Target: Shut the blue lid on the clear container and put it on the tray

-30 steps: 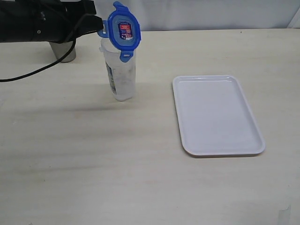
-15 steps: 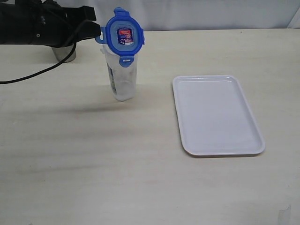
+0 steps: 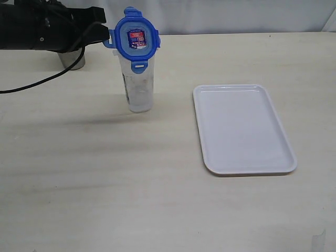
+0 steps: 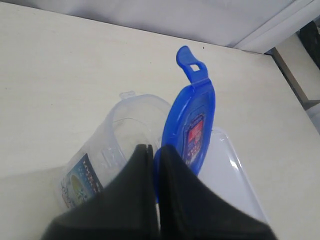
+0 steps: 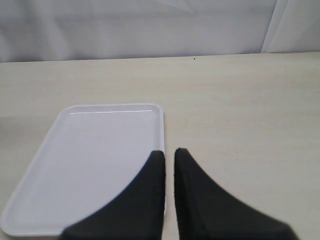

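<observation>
Listing by view.

Exterior view: the left gripper [image 3: 108, 40] pinches the blue lid [image 3: 136, 41] by one edge flap. The lid stands on edge, face outward, at the mouth of the clear container [image 3: 139, 94]. The container stands upright on the table, long axis vertical. The tray [image 3: 244, 128] lies well apart, toward the right arm's side.

Left wrist view: the jaws are pressed onto the lid's rim and the open mouth is just beside the lid's underside. Judged need: tip the lid flat onto the mouth.

Right wrist view: the right gripper [image 5: 169, 152] has its jaws nearly together, holding nothing, off to the near side of the tray. It is the nearer arm to the tray; the left is nearer the container.
</observation>
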Robot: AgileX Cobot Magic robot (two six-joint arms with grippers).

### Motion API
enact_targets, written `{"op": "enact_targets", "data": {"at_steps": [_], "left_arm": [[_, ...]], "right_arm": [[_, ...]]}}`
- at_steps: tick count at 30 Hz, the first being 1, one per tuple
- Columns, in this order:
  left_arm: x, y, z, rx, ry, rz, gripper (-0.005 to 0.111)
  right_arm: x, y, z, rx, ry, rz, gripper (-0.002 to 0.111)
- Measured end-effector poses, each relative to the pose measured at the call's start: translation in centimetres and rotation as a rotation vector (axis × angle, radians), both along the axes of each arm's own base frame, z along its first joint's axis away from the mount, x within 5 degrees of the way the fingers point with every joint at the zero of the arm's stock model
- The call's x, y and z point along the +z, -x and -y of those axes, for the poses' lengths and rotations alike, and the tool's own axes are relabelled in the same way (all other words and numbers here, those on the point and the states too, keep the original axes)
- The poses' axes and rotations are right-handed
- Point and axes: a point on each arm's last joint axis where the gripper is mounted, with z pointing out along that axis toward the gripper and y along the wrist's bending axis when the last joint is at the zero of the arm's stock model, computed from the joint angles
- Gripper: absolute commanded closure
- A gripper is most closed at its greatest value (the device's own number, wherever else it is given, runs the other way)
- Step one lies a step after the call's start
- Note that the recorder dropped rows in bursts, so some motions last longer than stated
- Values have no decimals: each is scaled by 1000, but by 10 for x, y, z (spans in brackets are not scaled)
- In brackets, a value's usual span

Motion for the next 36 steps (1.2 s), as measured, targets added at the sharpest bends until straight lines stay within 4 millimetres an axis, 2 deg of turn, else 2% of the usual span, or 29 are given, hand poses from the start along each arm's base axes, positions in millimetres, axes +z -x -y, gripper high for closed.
{"op": "enact_targets", "data": {"at_steps": [13,25,36], "left_arm": [[5,6,9,-131,45,37,107],[7,6,10,-151,35,91,107],[14,13,18,-269,95,139,107]], "right_arm": [[0,0,0,0,0,0,101],[0,0,0,0,0,0,101],[0,0,0,0,0,0,101]]}}
